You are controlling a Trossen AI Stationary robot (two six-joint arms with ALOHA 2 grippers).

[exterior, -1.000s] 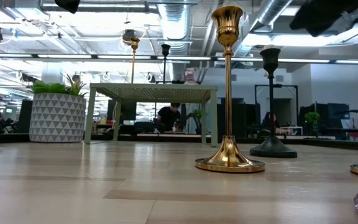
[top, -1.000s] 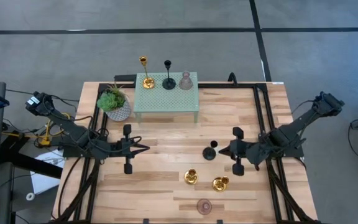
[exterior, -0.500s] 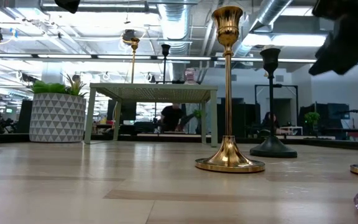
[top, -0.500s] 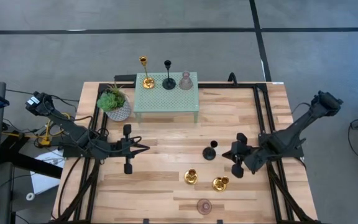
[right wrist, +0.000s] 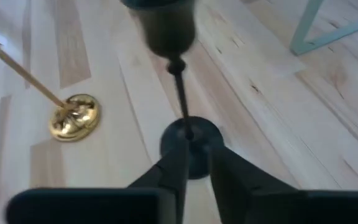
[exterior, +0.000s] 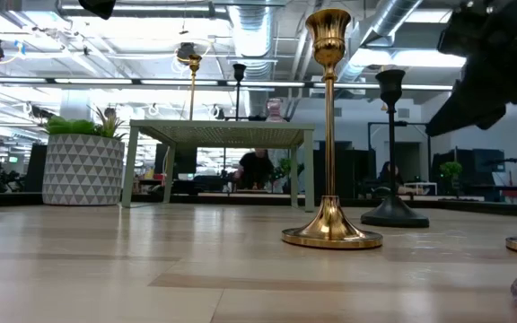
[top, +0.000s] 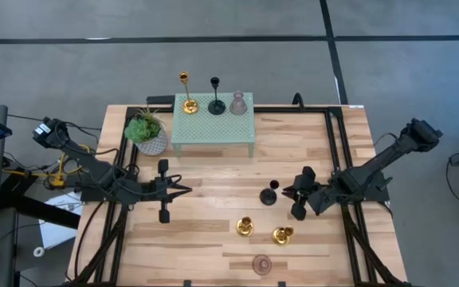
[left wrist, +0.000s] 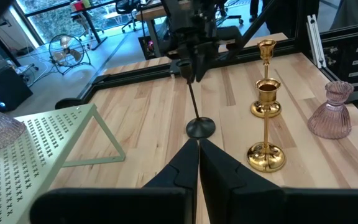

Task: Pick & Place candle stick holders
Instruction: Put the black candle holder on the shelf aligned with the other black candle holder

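Note:
A black candle stick holder [top: 270, 194] stands on its round base on the wooden table, right of centre. My right gripper [top: 288, 194] is beside it on the right, slanting down toward it. Its fingers are slightly open [right wrist: 196, 157] and point at the thin stem [right wrist: 182, 102] without touching it. Two gold holders [top: 245, 227] [top: 283, 235] and a pink one [top: 261, 265] stand nearer the front edge. A gold [top: 186, 102], a black [top: 216, 104] and a pink holder [top: 237, 104] stand on the small green table [top: 213, 129]. My left gripper [top: 185, 190] waits shut at centre left.
A potted green plant [top: 147, 134] stands left of the green table. Black frame rails [top: 337, 151] run along the table's right and far sides. Bare wood lies between my two grippers and in front of the green table.
My right gripper has come down toward the table and rolled about its own axis, staying just right of the black holder. The holders have not moved.

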